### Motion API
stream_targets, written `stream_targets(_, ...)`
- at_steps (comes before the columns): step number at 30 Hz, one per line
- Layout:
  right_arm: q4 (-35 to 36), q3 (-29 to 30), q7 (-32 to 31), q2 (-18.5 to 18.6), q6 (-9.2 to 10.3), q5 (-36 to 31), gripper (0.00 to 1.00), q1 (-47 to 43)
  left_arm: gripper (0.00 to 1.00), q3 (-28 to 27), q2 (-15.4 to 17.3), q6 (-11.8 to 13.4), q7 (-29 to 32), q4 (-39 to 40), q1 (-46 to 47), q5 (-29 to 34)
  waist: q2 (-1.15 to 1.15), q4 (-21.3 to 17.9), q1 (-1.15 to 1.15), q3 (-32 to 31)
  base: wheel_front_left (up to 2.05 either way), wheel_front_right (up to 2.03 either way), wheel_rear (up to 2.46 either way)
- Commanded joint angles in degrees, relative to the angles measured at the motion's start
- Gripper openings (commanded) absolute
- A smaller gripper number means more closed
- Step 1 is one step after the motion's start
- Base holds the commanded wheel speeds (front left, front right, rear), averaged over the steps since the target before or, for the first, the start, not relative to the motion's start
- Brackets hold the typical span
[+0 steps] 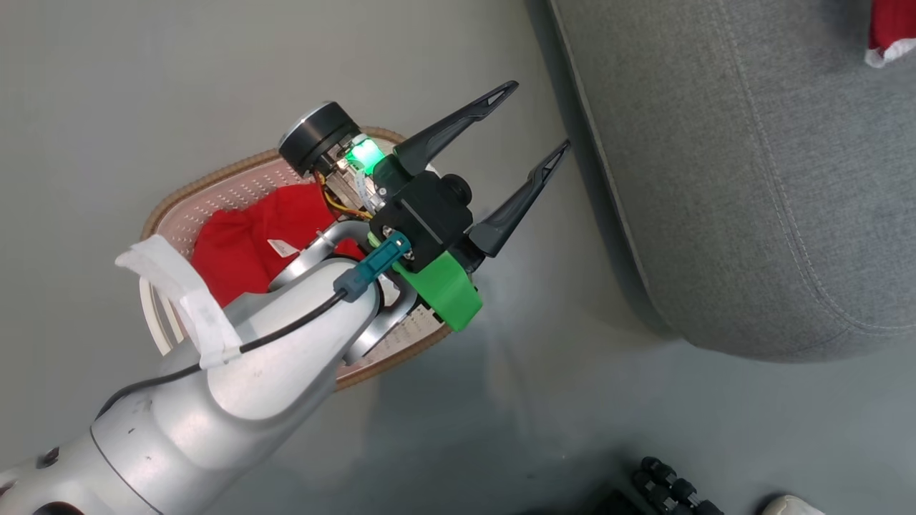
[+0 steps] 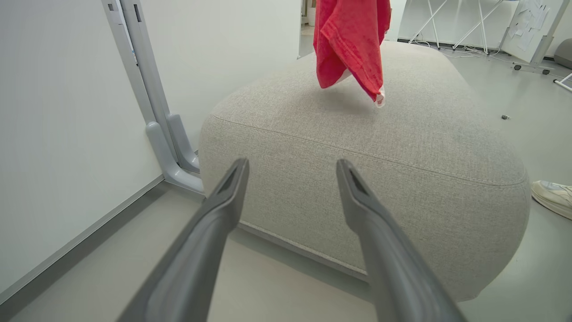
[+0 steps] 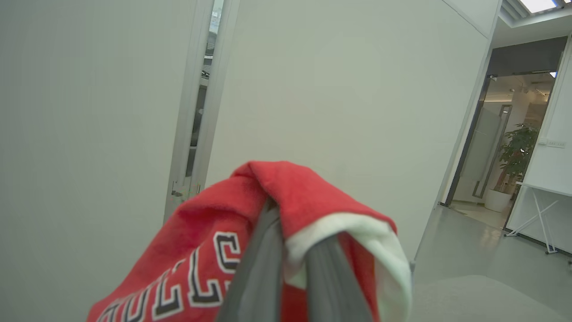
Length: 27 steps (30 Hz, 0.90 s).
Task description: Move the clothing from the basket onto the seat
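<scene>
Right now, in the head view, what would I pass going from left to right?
Basket with red clothing inside → left gripper, open → grey seat → red garment with white trim at the top right corner.

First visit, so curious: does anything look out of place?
Only the white tape holding a cable to the left arm: one end sticks out loose. The red garment dangling over the seat is simply held.
</scene>
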<state>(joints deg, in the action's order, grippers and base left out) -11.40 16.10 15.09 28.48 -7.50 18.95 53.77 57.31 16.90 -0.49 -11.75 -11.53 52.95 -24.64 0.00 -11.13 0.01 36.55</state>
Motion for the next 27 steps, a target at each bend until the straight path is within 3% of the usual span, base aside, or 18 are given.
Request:
stream_targets(1,-1.59,0.69,0.12,0.67,0.02,-0.18,0.0,0.8,1.0,-0.11,0.1,-0.02,-0.4,0.16,1.26,0.27,0.0,0.48,-0.01,1.19,0.0,0.0,0.0)
stream_targets(5,-8.69,-0.16,0.13,1.05,0.02,-0.08,0.0,1.38,1.0,-0.19,0.38,0.24,-0.63,0.55,1.65,0.51,0.0,0.76,-0.01,2.59,0.0,0.0,0.0)
stream_targets(14,-23.09,-1.42,0.13,-1.73,0.02,-2.22,0.0,1.53,1.0,0.22,0.59,0.41,-0.96,0.98,2.41,0.77,0.0,1.31,-0.01,4.63,0.0,0.0,0.0)
stream_targets(22,-33.05,0.48,0.13,-2.52,0.02,-1.68,0.0,0.77,1.0,0.35,0.32,0.4,-1.45,0.84,2.51,0.54,0.0,2.22,-0.01,4.82,0.0,0.0,0.0)
stream_targets(23,-33.47,0.64,0.12,-2.46,0.02,-1.64,0.33,0.67,1.0,0.33,0.32,0.51,-1.58,0.75,2.46,0.52,0.0,2.27,-0.01,4.63,0.0,0.0,0.0)
stream_targets(24,-33.59,0.73,0.12,-2.39,0.02,-1.64,0.89,0.48,1.0,0.29,0.32,0.55,-1.67,0.69,2.35,0.47,0.0,2.26,-0.01,4.43,0.0,0.0,0.0)
stream_targets(25,-33.63,0.78,0.13,-2.53,0.02,-1.74,1.0,0.13,1.0,0.22,0.37,0.67,-1.75,0.55,2.11,0.4,0.0,2.19,-0.01,4.03,0.0,0.0,0.0)
stream_targets(27,-32.82,0.94,0.12,-3.09,0.02,-1.42,1.0,-0.78,1.0,0.14,0.4,0.83,-2.02,0.31,1.4,0.22,0.0,1.93,-0.01,3.15,0.0,0.0,0.0)
